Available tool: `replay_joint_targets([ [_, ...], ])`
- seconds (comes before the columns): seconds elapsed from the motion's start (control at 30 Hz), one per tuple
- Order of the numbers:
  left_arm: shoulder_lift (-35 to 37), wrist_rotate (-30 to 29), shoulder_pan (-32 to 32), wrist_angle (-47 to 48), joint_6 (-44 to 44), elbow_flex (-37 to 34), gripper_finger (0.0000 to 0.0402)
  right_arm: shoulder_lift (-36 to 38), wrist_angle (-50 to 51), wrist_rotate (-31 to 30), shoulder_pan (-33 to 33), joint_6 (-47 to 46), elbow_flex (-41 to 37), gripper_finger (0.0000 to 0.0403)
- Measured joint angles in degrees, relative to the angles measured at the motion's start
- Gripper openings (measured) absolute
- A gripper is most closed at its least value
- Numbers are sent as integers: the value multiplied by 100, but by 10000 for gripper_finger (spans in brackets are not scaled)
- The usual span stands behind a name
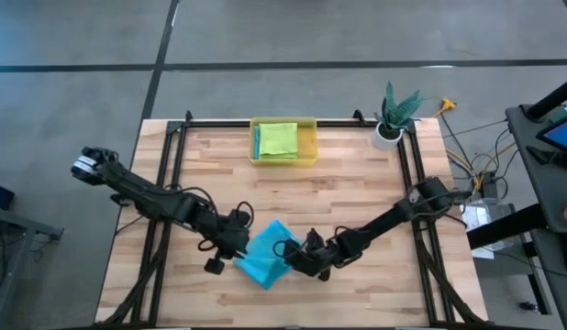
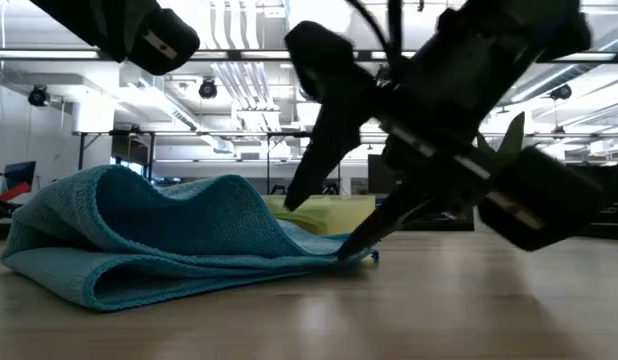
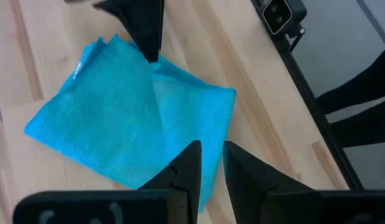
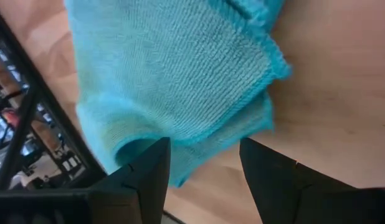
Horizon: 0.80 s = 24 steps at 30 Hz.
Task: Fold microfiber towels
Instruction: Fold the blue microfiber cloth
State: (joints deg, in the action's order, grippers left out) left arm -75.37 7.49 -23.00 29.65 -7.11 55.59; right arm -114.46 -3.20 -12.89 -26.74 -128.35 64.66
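Note:
One teal microfiber towel (image 1: 263, 260) (image 2: 159, 240) (image 3: 118, 118) (image 4: 174, 68) lies folded over on the wooden table near its front edge, its upper layer bulging over the lower. My left gripper (image 1: 238, 242) (image 3: 209, 163) hovers above the towel's left edge, its fingers a narrow gap apart with nothing between them. My right gripper (image 1: 296, 258) (image 2: 317, 230) (image 4: 204, 155) is open at the towel's right side, slanting down, one finger above the towel's corner (image 2: 361, 255) and one down at the table beside it. A lime green towel (image 1: 280, 139) lies in the yellow bin (image 1: 283, 161). My right gripper's lower fingertip (image 2: 351, 248) stands at the table right beside the teal towel's corner; whether it touches the cloth I cannot tell. Its fingers are apart and have not closed on anything.
The yellow bin stands at the table's far edge, centre. A potted plant (image 1: 392, 117) stands at the far right corner. Black frame rails (image 1: 172, 183) (image 1: 408, 174) run along the table's left and right sides. Bare wood lies between the towel and the bin.

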Motion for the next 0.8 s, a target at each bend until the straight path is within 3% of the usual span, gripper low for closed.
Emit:
replay_joint_targets([
  [0.47,52,225,0,-220,-296,-49,52,-134,325,235,-14,-32,100,189],
  [0.63,-74,736,-4,-853,235,-57,52,-128,348,120,26,-50,83,189],
  [0.8,-540,774,-4,-1398,654,-30,52,-128,367,-34,58,-50,79,189],
])
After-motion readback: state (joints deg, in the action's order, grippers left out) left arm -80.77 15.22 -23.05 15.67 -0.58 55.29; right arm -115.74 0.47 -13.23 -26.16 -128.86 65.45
